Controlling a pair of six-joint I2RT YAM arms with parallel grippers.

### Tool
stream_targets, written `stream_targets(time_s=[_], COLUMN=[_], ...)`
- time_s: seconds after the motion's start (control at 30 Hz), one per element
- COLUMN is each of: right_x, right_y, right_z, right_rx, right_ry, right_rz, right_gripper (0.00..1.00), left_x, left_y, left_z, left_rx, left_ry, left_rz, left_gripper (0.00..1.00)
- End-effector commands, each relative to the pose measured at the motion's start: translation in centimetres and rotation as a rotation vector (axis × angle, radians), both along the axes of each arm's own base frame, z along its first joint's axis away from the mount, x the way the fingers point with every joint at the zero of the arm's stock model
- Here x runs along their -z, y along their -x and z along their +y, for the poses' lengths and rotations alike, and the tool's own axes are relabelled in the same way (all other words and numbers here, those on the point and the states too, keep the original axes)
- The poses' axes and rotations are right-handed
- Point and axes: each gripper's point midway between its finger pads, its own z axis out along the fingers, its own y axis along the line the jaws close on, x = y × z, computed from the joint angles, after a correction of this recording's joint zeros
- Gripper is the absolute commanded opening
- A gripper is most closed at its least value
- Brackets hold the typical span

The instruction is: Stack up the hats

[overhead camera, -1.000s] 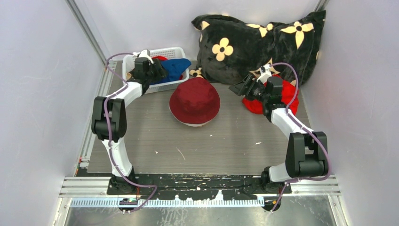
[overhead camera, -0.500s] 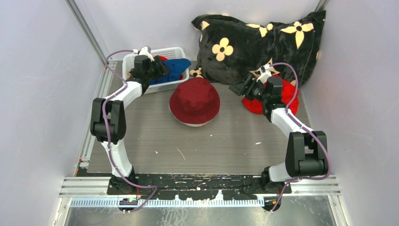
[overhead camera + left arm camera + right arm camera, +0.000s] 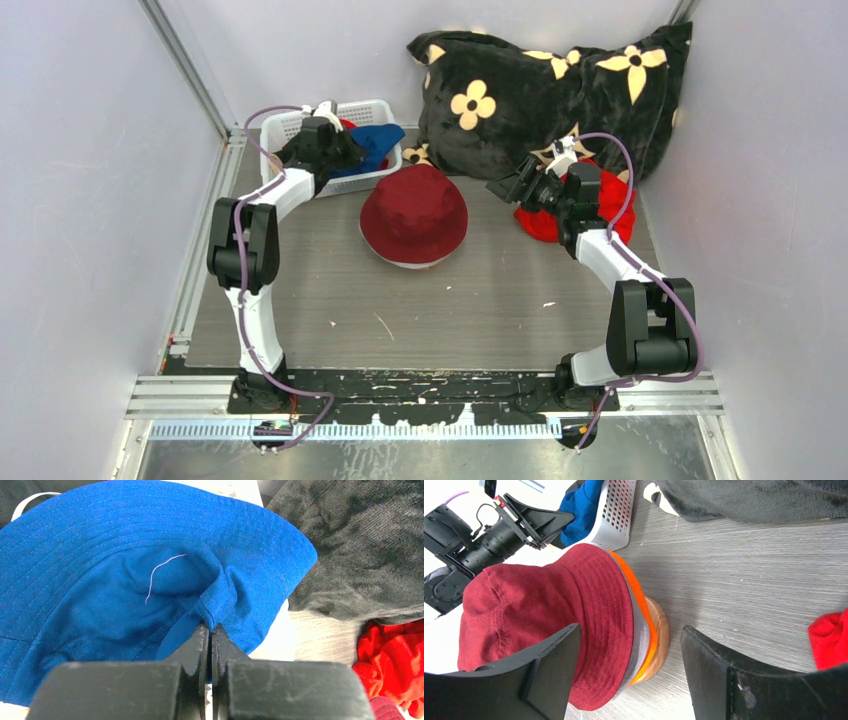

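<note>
Crowding the blue hat: white basket, cushion.

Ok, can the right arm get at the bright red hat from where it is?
Probably yes: the bright red hat lies uncovered right beside the open right gripper, though that faces the dark red hat and would have to turn.

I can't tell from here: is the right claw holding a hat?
No, the right gripper is wide open, empty, facing the dark red hat.
</note>
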Motion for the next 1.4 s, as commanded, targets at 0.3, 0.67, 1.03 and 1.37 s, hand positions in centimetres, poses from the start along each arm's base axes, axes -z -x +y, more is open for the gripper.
stream_targets(time_s=[0.3,0.67,1.03,1.37], right_x=[-3.7,-7.3,-9.2,-15.3], right_y=[0.6,3.0,5.9,9.6], right_z=[0.5,0.7,0.7,3.2], right_rx=[-0.026,-0.047,-0.064,-0.236], right_ry=[-0.022,-0.030,-0.023,-0.129], right_rz=[-0.117,-0.210,-0.266,-0.439], right_gripper=[0.77,0.77,0.77,0.78], left_x=[-27.3,-39.7,-41.6,-39.3], left_y=[3.8,12.8,22.8,24.7], left_z=[0.5,-0.2,-2.1,-4.5], left_rx=[0.040,0.134,0.283,0.349], left_ry=[-0.023,0.076,0.216,0.318], left_rz=[-0.362,-0.457,-0.398,-0.323], left_gripper=[0.00,0.00,0.00,0.00])
